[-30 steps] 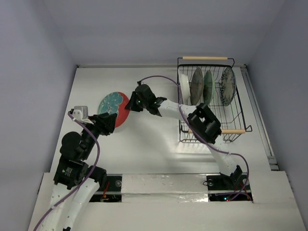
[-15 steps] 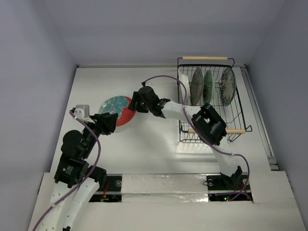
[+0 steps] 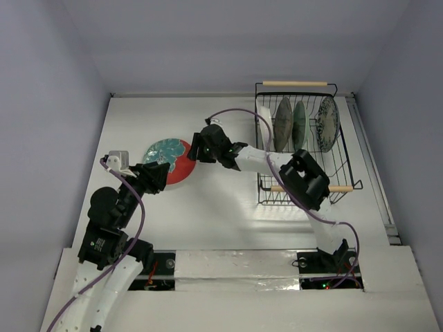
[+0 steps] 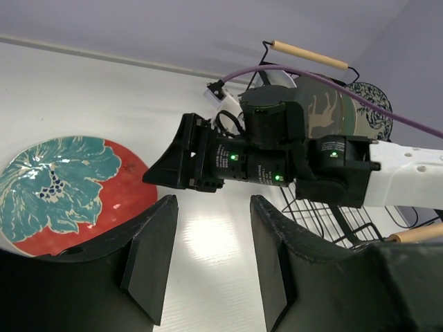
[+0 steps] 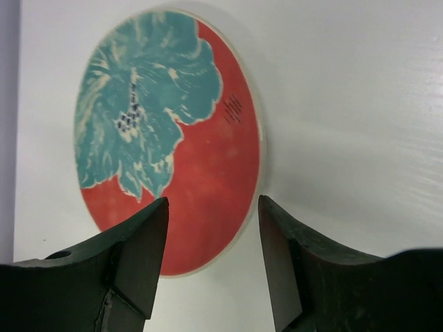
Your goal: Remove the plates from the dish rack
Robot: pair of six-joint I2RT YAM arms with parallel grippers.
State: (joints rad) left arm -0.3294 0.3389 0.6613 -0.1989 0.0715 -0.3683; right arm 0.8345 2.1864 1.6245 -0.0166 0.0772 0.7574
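Looking down from the top camera, you find the teal-and-red plate (image 3: 166,153) flat on the table (image 3: 221,214), well left of the dish rack (image 3: 342,166), where the other plates (image 3: 282,123) stand on edge. The left gripper (image 3: 158,173) sits by the plate's near rim and the right gripper (image 3: 193,149) by its right rim. In the left wrist view, your jaws are spread wide and empty, with the plate ahead to the left. In the right wrist view, those jaws also gape, gripping nothing, and the plate lies beyond them.
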